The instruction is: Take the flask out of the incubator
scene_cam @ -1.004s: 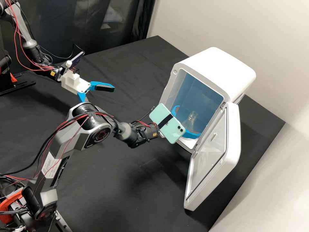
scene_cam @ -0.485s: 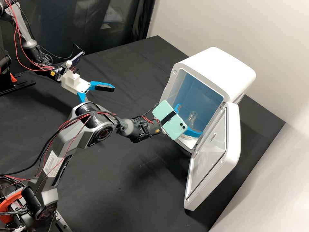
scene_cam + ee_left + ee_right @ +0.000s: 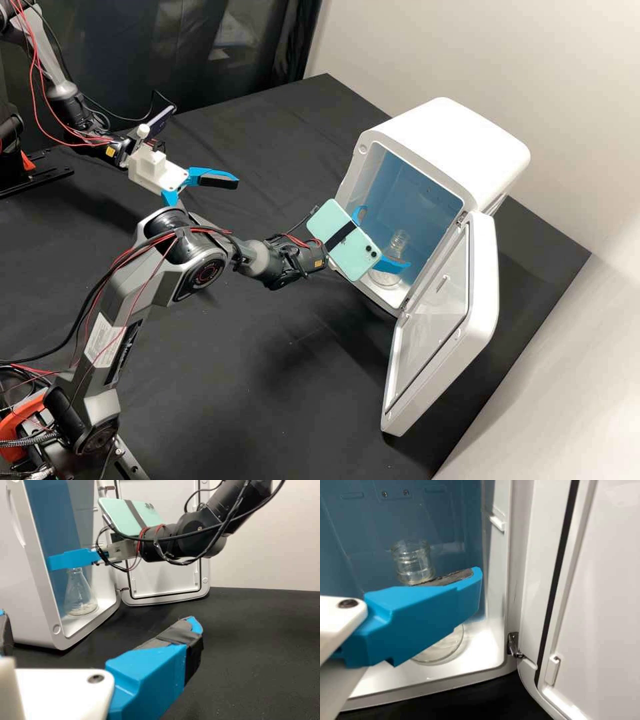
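A white box-shaped incubator with a blue interior (image 3: 453,147) is seen on the black tabletop (image 3: 267,373), toward 3 o'clock in the high view. Its glazed white door (image 3: 440,320) is swung fully open and hangs at 5 o'clock from the box. A clear glass conical flask (image 3: 399,245) is stood upright on the incubator's floor, near the door's hinge side.

The right tool (image 3: 381,241) is held inside the opening with its blue fingers spread apart and nothing clamped. In the right wrist view one finger (image 3: 420,615) is seen just in front of the flask's neck (image 3: 412,562); whether it touches cannot be told. A mint-green phone (image 3: 343,240) is strapped to that arm's wrist.

The left tool (image 3: 193,190) is held above the tabletop at 10 o'clock, well apart from the incubator, its fingers released and empty.
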